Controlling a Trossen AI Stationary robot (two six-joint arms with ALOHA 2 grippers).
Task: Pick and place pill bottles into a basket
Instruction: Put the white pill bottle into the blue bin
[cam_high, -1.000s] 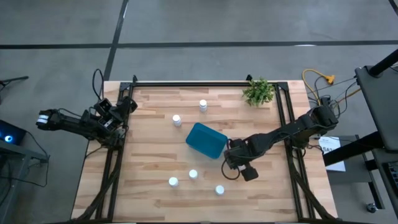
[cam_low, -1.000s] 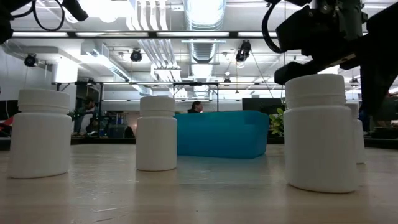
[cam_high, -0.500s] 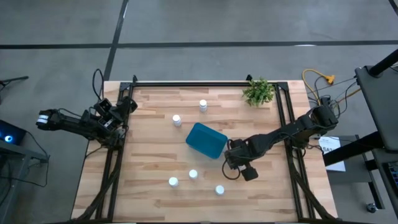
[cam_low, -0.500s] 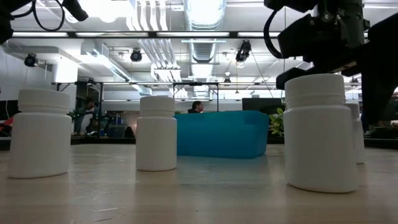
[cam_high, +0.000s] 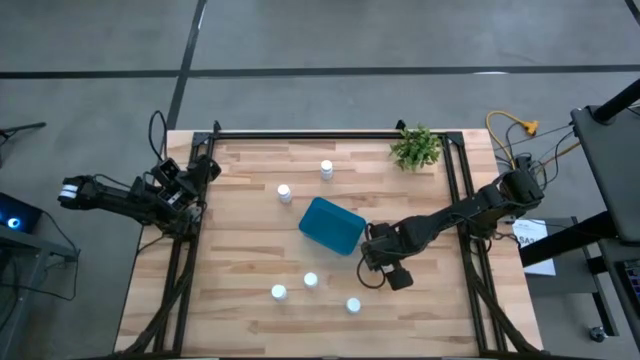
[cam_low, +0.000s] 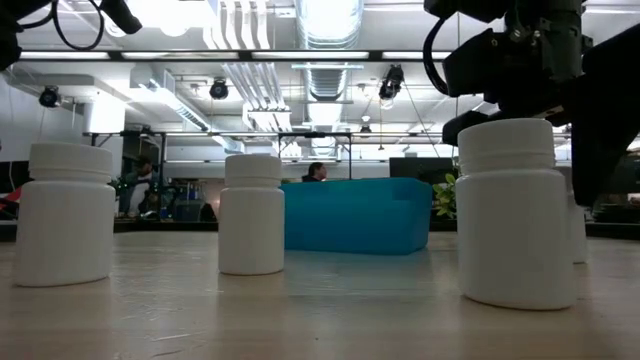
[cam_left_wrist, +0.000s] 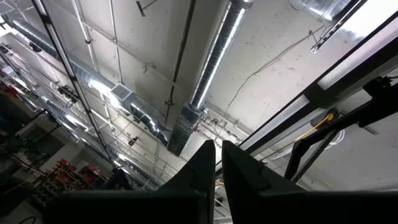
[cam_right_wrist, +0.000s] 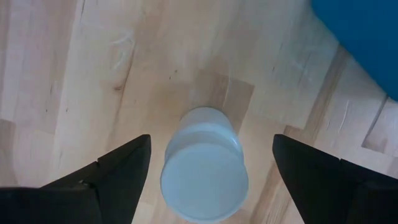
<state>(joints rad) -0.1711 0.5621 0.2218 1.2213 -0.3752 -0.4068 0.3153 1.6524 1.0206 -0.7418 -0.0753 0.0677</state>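
The teal-blue basket (cam_high: 331, 225) sits mid-table. Five white pill bottles stand on their bases: two at the far side (cam_high: 326, 170) (cam_high: 285, 193) and three near the front edge (cam_high: 278, 292) (cam_high: 310, 281) (cam_high: 353, 305). My right gripper (cam_high: 372, 262) hangs open just right of the basket, pointing down. It hides a sixth bottle in the high view. That bottle (cam_right_wrist: 205, 165) stands upright on the wood between the two fingers (cam_right_wrist: 118, 168), untouched. My left gripper (cam_high: 208, 168) waits shut at the table's left edge, pointing up at the ceiling (cam_left_wrist: 218, 152).
A green potted plant (cam_high: 417, 147) stands at the far right corner. The basket's corner (cam_right_wrist: 367, 43) lies close beside the sixth bottle. In the low view the three front bottles (cam_low: 517, 212) stand before the basket (cam_low: 355, 215). Bare wood lies along the table's left side.
My right gripper has sunk a little toward the bottle beneath it. Bottles and basket have kept still.
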